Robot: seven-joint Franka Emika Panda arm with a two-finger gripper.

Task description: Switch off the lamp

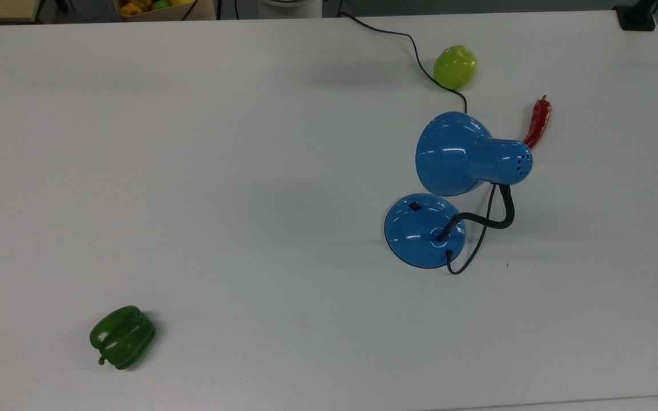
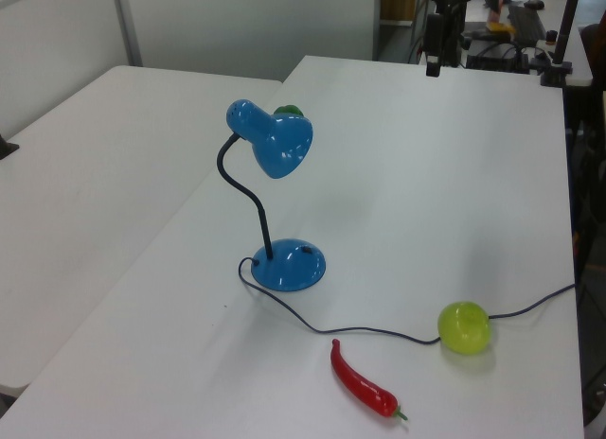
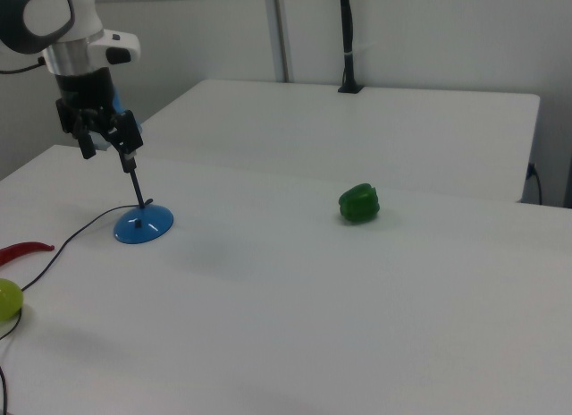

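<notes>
The lamp stands on the white table [image 1: 249, 188], with its glossy blue shade [image 1: 456, 154] on a black gooseneck [image 1: 492, 220] above the round blue base [image 1: 423, 231]. A small black switch [image 1: 414, 206] sits on the base, and the thin cord [image 1: 414, 57] runs off toward the far edge. No glow comes from the shade [image 2: 276, 143]. My gripper [image 3: 107, 151] hangs high in the air, open and holding nothing, well clear of the base [image 3: 143, 225]. In the left view the gripper [image 2: 433, 53] is far beyond the lamp, over the table's far end.
A green bell pepper [image 1: 122, 337] lies at the top view's lower left. A yellow-green round fruit [image 1: 454, 67] and a red chili [image 1: 537, 121] lie beside the lamp's cord. A box of fruit [image 1: 157, 7] sits past the far edge. Another white table [image 2: 85, 174] adjoins.
</notes>
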